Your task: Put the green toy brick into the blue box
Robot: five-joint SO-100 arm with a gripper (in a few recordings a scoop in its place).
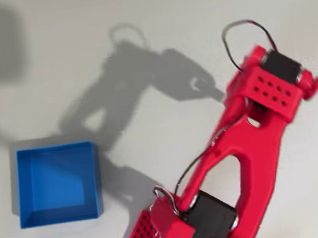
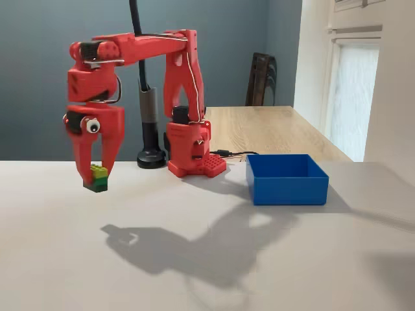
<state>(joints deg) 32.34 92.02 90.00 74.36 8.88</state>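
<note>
Green toy brick sits pinched between the tips of the red gripper in the fixed view, its lime studded top tucked up between the two fingers and its darker green body showing just below them. The gripper is clenched on the brick and points straight down, holding it lifted clear of the pale table, with a gap between the brick's underside and the surface and the arm's shadow lying on the table below and to the right. Taking the blue box as the landmark, the brick and gripper hang well to its left in the fixed view, on the far side of the arm's red base, which stands between them and a little further back. The box rests flat on the table, open side up, and its inside looks bare in the overhead view. In that overhead view the box lies at the lower left, well apart from the red arm, which reaches up to the right away from it.
</note>
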